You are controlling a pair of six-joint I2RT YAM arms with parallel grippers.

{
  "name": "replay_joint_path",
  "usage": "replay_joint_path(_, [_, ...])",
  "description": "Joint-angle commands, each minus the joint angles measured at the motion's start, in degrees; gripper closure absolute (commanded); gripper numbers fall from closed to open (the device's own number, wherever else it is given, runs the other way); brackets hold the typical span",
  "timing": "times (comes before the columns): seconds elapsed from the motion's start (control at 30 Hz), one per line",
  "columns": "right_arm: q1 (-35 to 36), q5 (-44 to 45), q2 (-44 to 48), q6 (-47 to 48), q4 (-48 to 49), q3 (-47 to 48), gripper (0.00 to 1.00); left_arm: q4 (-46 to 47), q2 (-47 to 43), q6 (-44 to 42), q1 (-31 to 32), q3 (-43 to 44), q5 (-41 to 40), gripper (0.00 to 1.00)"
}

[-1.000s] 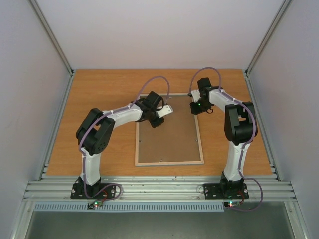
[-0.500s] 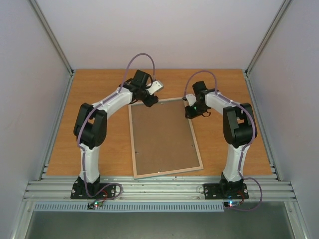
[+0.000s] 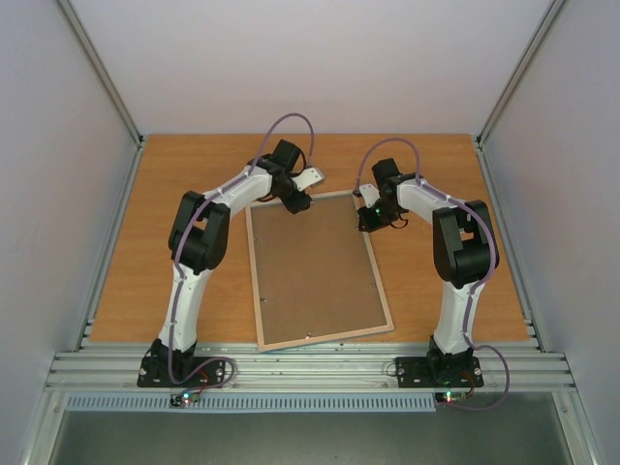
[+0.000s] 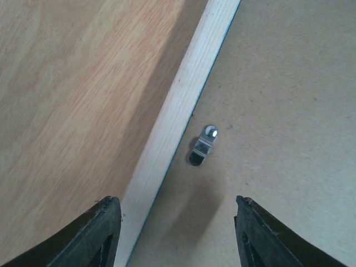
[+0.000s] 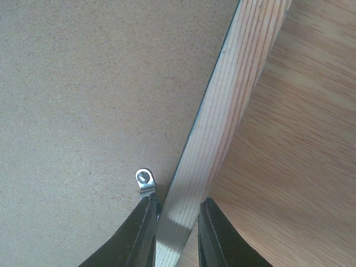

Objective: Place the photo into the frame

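Wooden tabletop (image 3: 126, 291) is carrying the frame (image 5: 222, 128) back-up; left gripper (image 4: 175, 203) is hovering open above one rail, right gripper (image 5: 176, 201) is pinching the adjacent rail.

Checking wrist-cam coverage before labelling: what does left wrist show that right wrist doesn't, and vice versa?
Left wrist only: the left gripper open wide and touching nothing, with a metal clip on the board ahead of the gap between its fingers.

Right wrist only: the right gripper closed narrow, a finger against each side of the frame rail, and a second clip right beside one finger.

Both: the pale wood rail, the brown backing board seated in the frame, and the wood-grain table.
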State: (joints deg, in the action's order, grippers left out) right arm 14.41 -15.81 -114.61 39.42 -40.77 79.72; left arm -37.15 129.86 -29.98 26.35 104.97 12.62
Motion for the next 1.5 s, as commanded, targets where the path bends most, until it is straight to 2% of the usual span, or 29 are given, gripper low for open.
replay_joint_path(0.0, [1.1, -0.5, -0.4, 2.9, -2.7, -1.5, 0.82, -1.4, 3.3, -1.5, 0.1, 4.4, -1.1, 0.43])
replay_joint_path(0.23, [1.1, -0.2, -0.8, 2.9, -2.6, -1.5, 0.82, -2.3, 6.8, -1.1, 0.3, 8.6, -1.3, 0.46])
replay_joint_path(0.47, [1.1, 0.1, -0.7, 3.2, -2.6, -1.5, 0.82, -2.8, 9.1, -1.6, 1.0, 11.5, -3.8, 0.54])
replay_joint_path(0.63, [1.1, 0.4, -0.9, 3.6, -2.3, -1.7, 0.83, -0.4, 8.8, -3.2, 2.2, 9.7, -7.0, 0.58])
replay_joint_path(0.77, [1.2, 0.5, -1.0, 3.6, -2.1, -1.6, 0.84, 4.1, 6.9, -6.5, 3.5, 5.3, -8.9, 0.66])
replay_joint_path(0.93, [1.2, 0.7, -1.1, 3.9, -1.8, -1.6, 0.85, 5.4, 6.1, -11.5, 4.3, 3.2, -9.6, 0.76])
replay_joint_path(1.07, [1.1, 0.8, -1.3, 3.9, -1.7, -1.6, 0.85, 5.6, 6.8, -15.3, 4.9, 3.3, -10.2, 0.78])
replay_joint_path(1.3, [1.1, 0.6, -1.2, 3.8, -1.8, -1.4, 0.86, 8.7, 6.3, -16.1, 5.2, 1.4, -7.9, 0.78])
replay_joint_path(1.47, [0.8, 0.4, -1.0, 3.1, -2.3, -0.2, 0.85, 5.0, 5.7, -7.9, 2.2, 7.1, -3.1, 0.72])
